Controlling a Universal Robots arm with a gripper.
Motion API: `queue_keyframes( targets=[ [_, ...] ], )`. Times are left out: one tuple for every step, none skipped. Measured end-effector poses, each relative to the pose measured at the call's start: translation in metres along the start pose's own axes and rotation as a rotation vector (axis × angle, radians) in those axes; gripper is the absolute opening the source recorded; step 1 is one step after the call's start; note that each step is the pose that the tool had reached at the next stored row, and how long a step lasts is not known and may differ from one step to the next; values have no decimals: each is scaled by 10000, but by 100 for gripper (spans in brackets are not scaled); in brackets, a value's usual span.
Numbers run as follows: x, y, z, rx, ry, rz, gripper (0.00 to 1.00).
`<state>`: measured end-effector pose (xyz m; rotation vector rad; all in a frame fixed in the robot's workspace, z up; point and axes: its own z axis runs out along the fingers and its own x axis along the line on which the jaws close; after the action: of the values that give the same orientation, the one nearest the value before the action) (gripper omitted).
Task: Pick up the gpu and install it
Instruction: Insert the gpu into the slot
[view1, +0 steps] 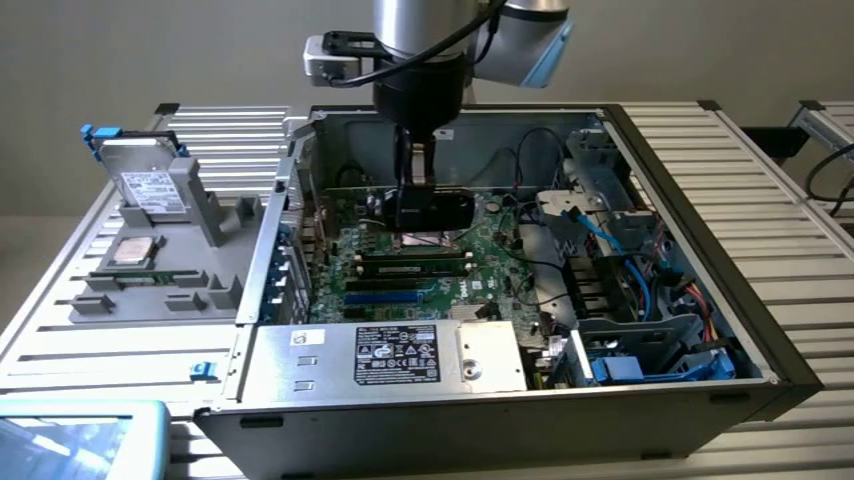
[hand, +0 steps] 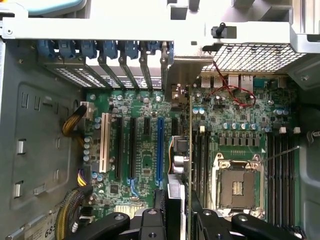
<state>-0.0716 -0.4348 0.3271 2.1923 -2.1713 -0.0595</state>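
A slatted metal counter (view1: 747, 170) carries an open computer case (view1: 534, 420). A green motherboard (view1: 387, 285) lines the floor of the case. Over the middle of the case, the gpu (view1: 447, 210) stands on edge, its silver bracket toward the case's slotted rear wall. The hand (view1: 416, 188) is narrowed onto the gpu's upper edge, holding it.

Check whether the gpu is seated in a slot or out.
Out: the gripper holds the gpu on edge above the motherboard, and the long blue slot lies bare.
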Motion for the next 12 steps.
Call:
queue_keyframes(
  targets=[
    [6,3,9,-2,1,0,29],
    [12,7,18,-3,1,0,29],
    [20,10,26,-5,1,0,29],
    [29,13,35,-6,-1,0,29],
    [38,16,43,-9,-1,1,29],
    [44,18,50,-11,-2,1,29],
    [50,19,55,-16,-2,0,29],
    [57,19,63,-22,-2,-1,29],
    [64,20,73,-23,-2,0,29],
    [69,23,85,-24,-2,0,29],
    [75,25,99,-24,0,0,29],
    [80,28,114,-24,-1,0,29]
  ],
)
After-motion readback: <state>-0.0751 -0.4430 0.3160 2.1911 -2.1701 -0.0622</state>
